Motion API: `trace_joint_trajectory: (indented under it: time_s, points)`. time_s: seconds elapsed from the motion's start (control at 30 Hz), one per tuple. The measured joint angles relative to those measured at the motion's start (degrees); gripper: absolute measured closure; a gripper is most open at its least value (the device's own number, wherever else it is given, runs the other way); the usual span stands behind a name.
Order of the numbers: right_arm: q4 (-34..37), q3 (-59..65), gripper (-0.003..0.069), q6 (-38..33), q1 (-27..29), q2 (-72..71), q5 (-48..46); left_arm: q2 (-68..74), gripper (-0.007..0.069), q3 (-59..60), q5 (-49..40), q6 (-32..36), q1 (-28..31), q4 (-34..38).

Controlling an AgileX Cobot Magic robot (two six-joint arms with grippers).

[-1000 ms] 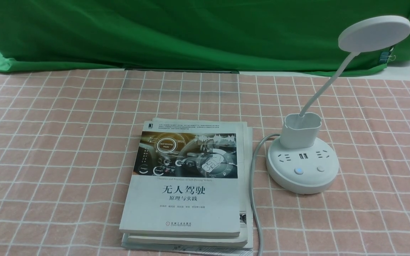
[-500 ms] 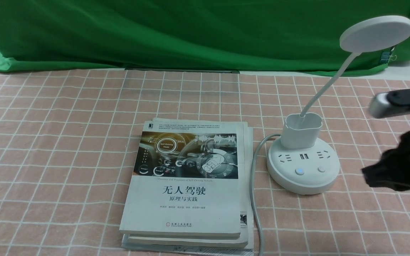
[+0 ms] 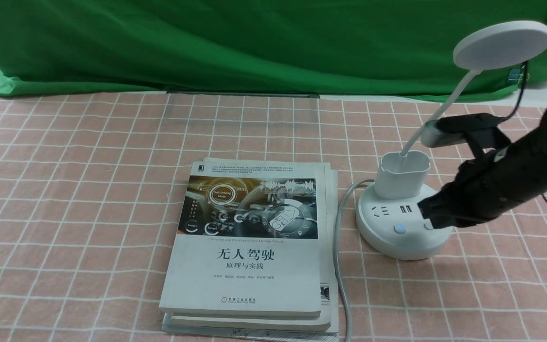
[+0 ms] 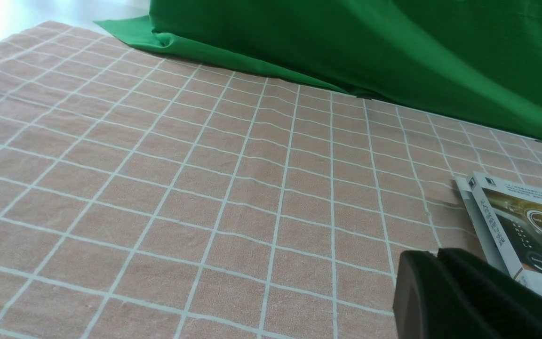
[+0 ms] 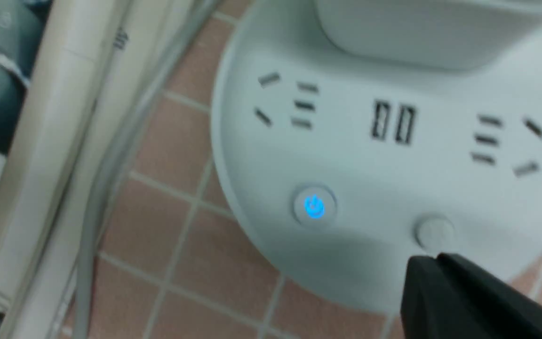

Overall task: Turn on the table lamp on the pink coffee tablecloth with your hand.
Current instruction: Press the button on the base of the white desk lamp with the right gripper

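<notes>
The white table lamp stands at the right on the pink coffee tablecloth [image 3: 88, 180]. Its disc head [image 3: 501, 45] is unlit, above the gooseneck, cup holder [image 3: 401, 180] and round base [image 3: 399, 232]. The base has a blue-lit button [image 3: 400, 229] and a plain white button [image 5: 433, 231]. My right gripper [image 3: 429, 214], the black hand, is shut with its tip just over the plain button; in the right wrist view the gripper [image 5: 433, 259] is a hair short of it. My left gripper [image 4: 433, 254] is shut, low over the cloth [image 4: 205, 188], left of the books.
A stack of books [image 3: 249, 242] lies in the middle, its corner in the left wrist view [image 4: 520, 216]. The lamp's grey cable [image 3: 337, 256] runs between books and base toward the front edge. A green backdrop cloth [image 3: 254, 42] hangs behind.
My right arm has come in from the right edge and moved left and down, bringing its shut tip to the lamp base's plain button. The lamp head stays unlit.
</notes>
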State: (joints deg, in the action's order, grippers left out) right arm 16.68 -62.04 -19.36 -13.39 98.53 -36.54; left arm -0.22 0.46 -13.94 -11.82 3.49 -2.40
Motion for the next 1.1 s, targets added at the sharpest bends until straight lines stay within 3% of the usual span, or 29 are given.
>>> trace_joint_trajectory:
  time_s: [0.8, 1.1]
  points:
    - [-0.89, -1.7, 0.0625, -0.01, -0.09, 5.72, 2.55, 0.0, 0.0606, 0.0, 0.0, 0.0, 0.0, 0.0]
    - [-1.09, -1.54, 0.0625, 0.17, -0.09, -0.82, 1.1, 0.0, 0.0606, 0.0, 0.0, -0.02, 0.0, 0.0]
